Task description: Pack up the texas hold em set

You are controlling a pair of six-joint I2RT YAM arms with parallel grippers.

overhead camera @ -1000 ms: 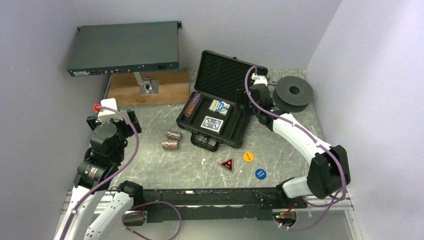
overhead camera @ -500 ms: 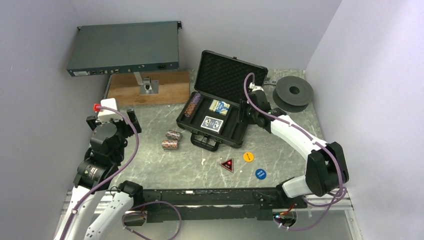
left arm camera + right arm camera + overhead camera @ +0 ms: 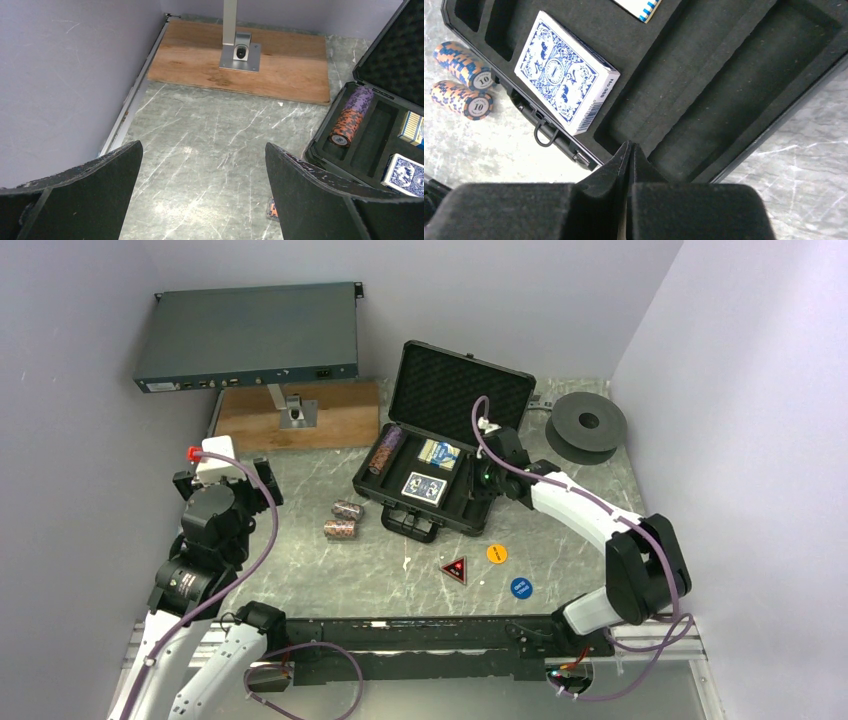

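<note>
The black briefcase [image 3: 470, 502] lies open at the table's middle, its foam lid [image 3: 455, 390] standing up. One chip roll [image 3: 385, 450] and two blue card decks [image 3: 440, 453] [image 3: 424, 487] lie in its slots. Two more chip rolls [image 3: 347, 509] [image 3: 340, 529] rest on the table left of the case. A red-triangle button [image 3: 455, 569], an orange button [image 3: 497, 553] and a blue button [image 3: 521, 587] lie in front. My right gripper [image 3: 629, 146] is shut on nothing, above the case's bare right slots [image 3: 724, 75]. My left gripper [image 3: 202, 145] hangs open over bare table.
A grey rack unit [image 3: 250, 335] stands raised at the back left over a wooden board [image 3: 300, 410]. A dark round spool [image 3: 587, 425] sits at the back right, beside the case lid. Walls close in on the left, back and right.
My right gripper has closed and swung left and nearer, from beside the spool to over the case's right slots. The left arm has not moved.
</note>
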